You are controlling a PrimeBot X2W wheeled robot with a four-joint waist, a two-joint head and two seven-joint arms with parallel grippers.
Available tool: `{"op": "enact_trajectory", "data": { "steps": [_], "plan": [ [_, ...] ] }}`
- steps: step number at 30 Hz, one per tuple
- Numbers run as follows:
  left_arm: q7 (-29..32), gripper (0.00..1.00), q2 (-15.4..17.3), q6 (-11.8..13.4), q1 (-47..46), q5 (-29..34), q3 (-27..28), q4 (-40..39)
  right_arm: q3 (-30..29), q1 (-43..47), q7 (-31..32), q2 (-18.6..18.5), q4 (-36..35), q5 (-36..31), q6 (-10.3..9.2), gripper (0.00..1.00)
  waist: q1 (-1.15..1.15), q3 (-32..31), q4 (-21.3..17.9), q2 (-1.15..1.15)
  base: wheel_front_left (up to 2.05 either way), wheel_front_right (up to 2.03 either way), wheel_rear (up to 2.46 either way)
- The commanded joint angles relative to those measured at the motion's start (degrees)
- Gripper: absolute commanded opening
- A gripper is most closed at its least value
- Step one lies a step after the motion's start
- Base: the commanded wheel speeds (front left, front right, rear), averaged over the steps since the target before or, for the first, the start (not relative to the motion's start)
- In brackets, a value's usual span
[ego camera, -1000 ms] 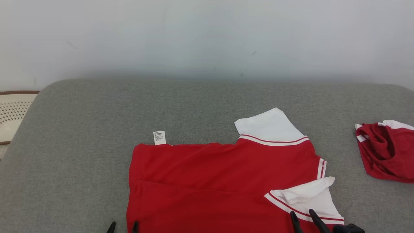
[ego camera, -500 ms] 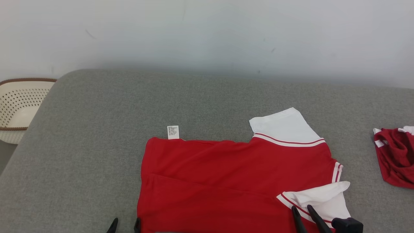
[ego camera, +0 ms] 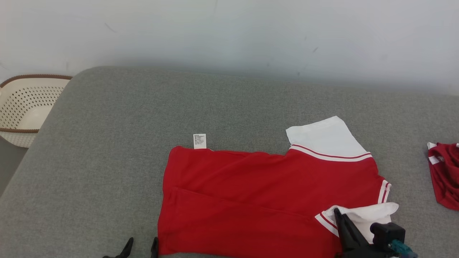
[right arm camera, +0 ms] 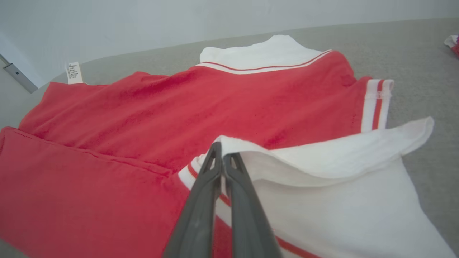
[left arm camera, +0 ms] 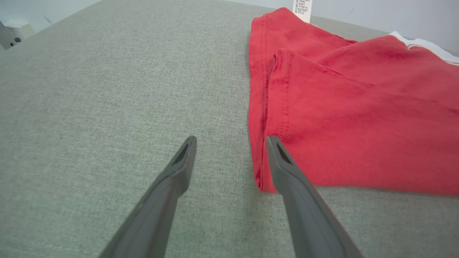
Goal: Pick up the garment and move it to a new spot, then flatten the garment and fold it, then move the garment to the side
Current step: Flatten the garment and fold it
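Observation:
The garment [ego camera: 258,193], a red shirt with white sleeves, lies spread on the grey cushion [ego camera: 143,118], its bottom part doubled over. My right gripper [ego camera: 337,212] is shut on the folded edge of the near white sleeve [ego camera: 369,211]. The right wrist view shows its fingertips [right arm camera: 223,150] pressed together on that white fold [right arm camera: 322,157]. My left gripper [ego camera: 141,245] stands open at the garment's near left hem corner. In the left wrist view, that gripper [left arm camera: 229,141] has its right finger [left arm camera: 283,165] against the red hem [left arm camera: 261,107] and nothing between the fingers.
A second red and white garment [ego camera: 444,172] lies bunched at the cushion's right edge. A perforated cream basket [ego camera: 21,107] stands off the cushion's left end. A white care label [ego camera: 199,141] sticks out at the shirt's far left corner. A pale wall runs behind.
My right gripper has shut on the near white sleeve's fold, which now bunches at its tips. The camera has turned, shifting the whole scene. The left gripper stays open.

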Motion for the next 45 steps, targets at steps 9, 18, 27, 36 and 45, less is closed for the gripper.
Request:
{"op": "enact_trajectory", "data": {
  "steps": [9,18,27,36,45],
  "plan": [
    [-0.1,1.0,0.1,0.2,-2.1,-1.2,-1.5,0.3,1.2,-8.4,0.0,-1.8,5.9,-2.0,-0.05,1.0,0.0,1.2,0.5,0.0,0.0,0.0,0.0],
    [-0.1,1.0,0.1,0.7,-4.1,-1.5,-2.4,-1.1,-0.2,-14.5,0.0,-0.8,8.3,-4.8,-0.05,1.0,0.0,2.4,0.7,0.0,0.0,0.0,0.0],
    [-0.1,1.0,0.1,-0.7,-10.1,1.1,-0.8,-2.0,-3.9,-17.6,0.0,-0.7,5.8,-7.5,-0.05,1.0,0.0,5.0,-1.4,0.0,0.0,0.0,0.0],
    [-0.1,1.0,1.2,-3.6,-22.8,2.7,1.7,6.6,-3.4,-19.8,0.0,-0.5,2.9,-7.0,-0.05,1.0,0.0,9.4,-5.8,0.0,0.0,0.0,0.0],
    [-0.1,1.0,2.0,-5.1,-31.3,1.2,4.0,17.5,-2.8,-20.6,0.0,-0.5,0.4,-6.4,-0.05,1.0,0.0,12.6,-9.6,0.0,0.0,0.0,0.0]
  ]
}}
